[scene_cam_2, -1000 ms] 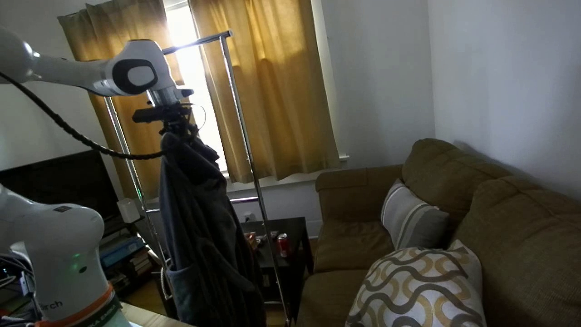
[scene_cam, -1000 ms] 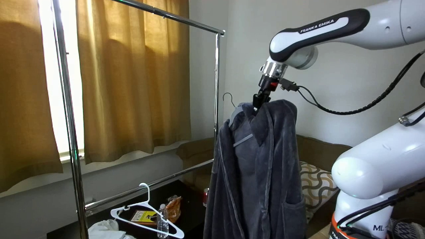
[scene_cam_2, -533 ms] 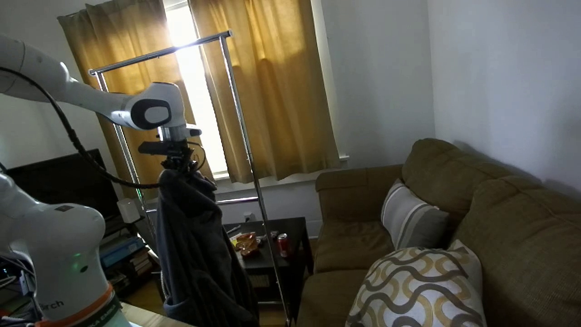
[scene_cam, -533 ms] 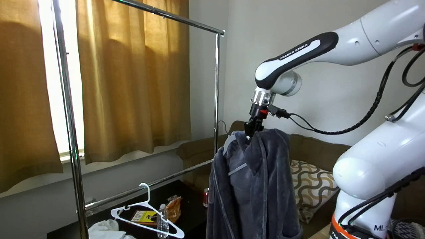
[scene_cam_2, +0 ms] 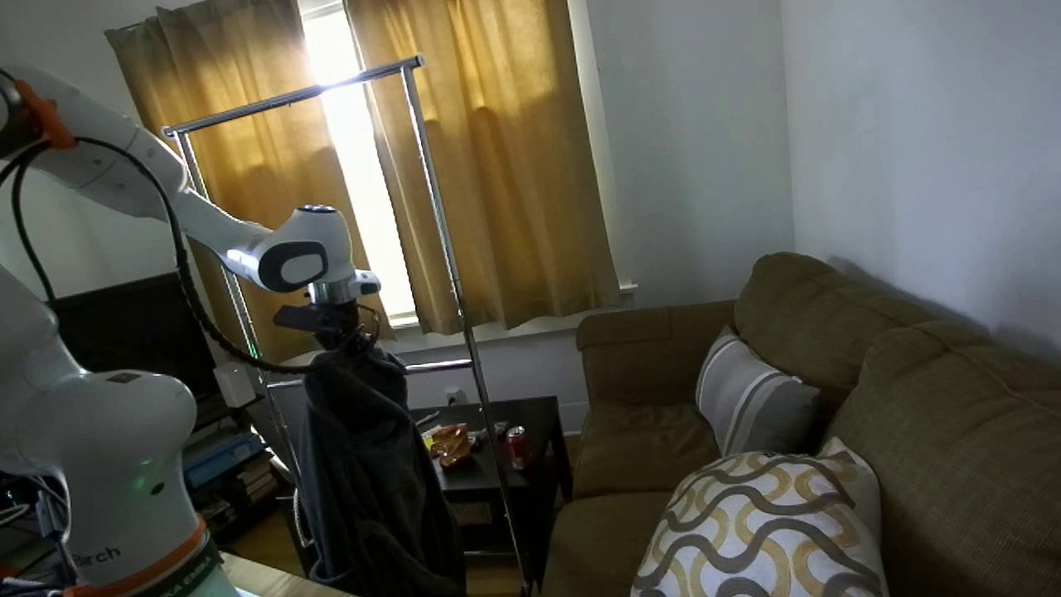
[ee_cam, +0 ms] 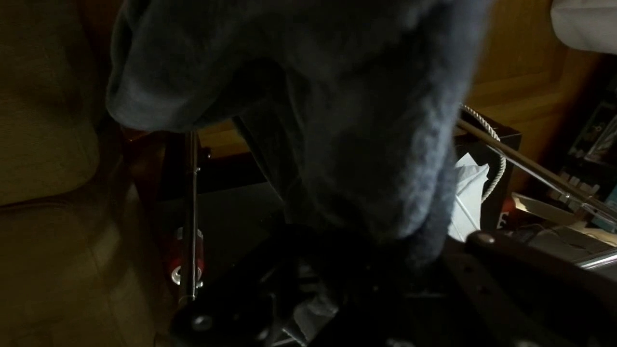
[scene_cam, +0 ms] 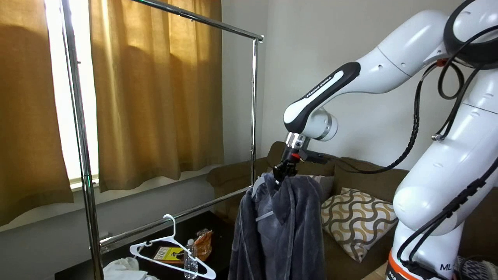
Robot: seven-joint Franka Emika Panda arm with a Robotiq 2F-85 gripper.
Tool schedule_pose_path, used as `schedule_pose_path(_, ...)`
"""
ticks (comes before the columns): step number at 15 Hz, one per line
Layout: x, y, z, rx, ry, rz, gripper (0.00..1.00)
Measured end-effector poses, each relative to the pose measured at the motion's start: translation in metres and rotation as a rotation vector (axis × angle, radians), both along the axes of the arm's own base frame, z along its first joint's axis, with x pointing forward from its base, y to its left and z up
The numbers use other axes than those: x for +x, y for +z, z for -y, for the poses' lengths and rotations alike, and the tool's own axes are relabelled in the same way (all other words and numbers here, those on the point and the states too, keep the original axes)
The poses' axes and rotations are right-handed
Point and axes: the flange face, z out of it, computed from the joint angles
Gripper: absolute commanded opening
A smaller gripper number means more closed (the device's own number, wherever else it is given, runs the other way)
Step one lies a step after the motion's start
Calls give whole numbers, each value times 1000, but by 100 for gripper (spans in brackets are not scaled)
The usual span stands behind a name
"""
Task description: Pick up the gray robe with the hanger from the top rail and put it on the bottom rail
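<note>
Lower Down Now, With the Hooking Yet to Come

Toward the near side of the scene, the black two-fingered gripper [scene_cam: 280,177] pinches the long charcoal-gray plush robe [scene_cam: 278,233] at its collar; cloth hides whether the slim gray hanger [scene_cam: 264,216] inside the shoulders is caught too. Over the last second the grip has sunk, robe and all, and drifted toward the tall silvery garment rack [scene_cam: 83,144]; the drop shows in both exterior views.

The collar looks about level with the thin metal bottom rail [scene_cam: 218,199] beyond it, and well below the silvery metal top rail [scene_cam: 210,22], so the lowering seems nearly finished. Left of the robe, a white plastic hanger [scene_cam: 172,236] hangs on that lower bar. What remains, I judge, is a careful slide inward to get the hook over; going much lower could send it underneath instead.

Farther back stands a brown fabric sofa [scene_cam_2: 829,323]. Its dark bulk swallows the hook, which showed plainly above the shoulders a second ago, so whether it touches the rail I can't say.
</note>
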Motion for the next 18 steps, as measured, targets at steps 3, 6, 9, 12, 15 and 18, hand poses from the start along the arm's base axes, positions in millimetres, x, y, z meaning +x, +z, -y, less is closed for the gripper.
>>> schedule_pose_path(3,9,-27,-7,6,-43,-5,2)
schedule_pose_path(6,16,-50,-15,19,-101,-11,2)
schedule_pose_path(9,21,-68,-19,34,-142,-39,2)
schedule_pose_path(12,34,-78,-16,37,-154,-53,2)
schedule_pose_path(15,52,-84,-6,31,-145,-46,2)
schedule_pose_path(18,70,-95,2,19,-123,-45,2)
